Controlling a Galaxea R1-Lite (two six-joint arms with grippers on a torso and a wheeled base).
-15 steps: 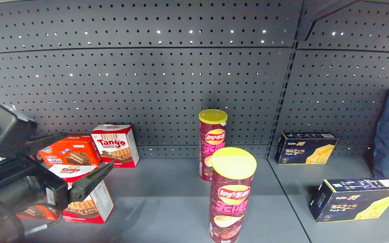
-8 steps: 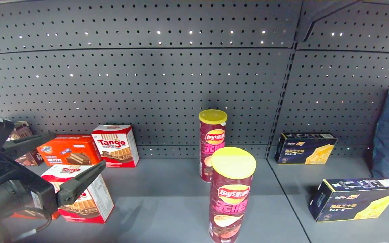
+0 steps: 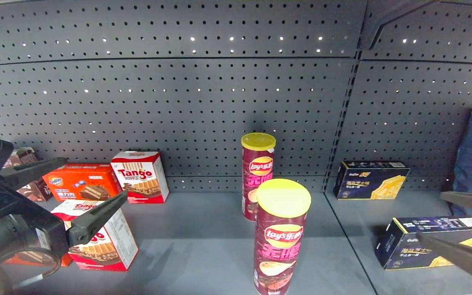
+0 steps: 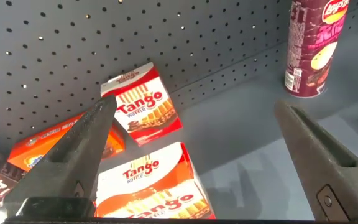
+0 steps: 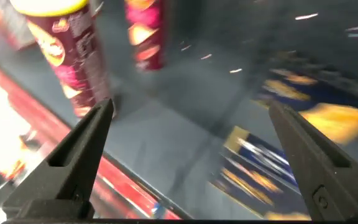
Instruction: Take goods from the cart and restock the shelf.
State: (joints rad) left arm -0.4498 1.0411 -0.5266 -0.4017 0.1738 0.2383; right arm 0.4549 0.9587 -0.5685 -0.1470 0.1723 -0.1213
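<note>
Head view: our right gripper has arrived by the near dark box, open, empty; our left gripper, likewise, stays still by the wafer boxes.

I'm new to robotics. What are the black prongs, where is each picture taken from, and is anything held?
The black prongs are the fingers of a two-armed robot's grippers. The wide picture comes from a camera on its head, facing a grey shelf; the left gripper shows at its left, the right gripper at its right. The other two come from wrist cameras, looking out between each gripper's open fingers. On the shelf stand a chip can with a second can behind it, wafer boxes, an orange box and dark blue boxes. Nothing is held.
</note>
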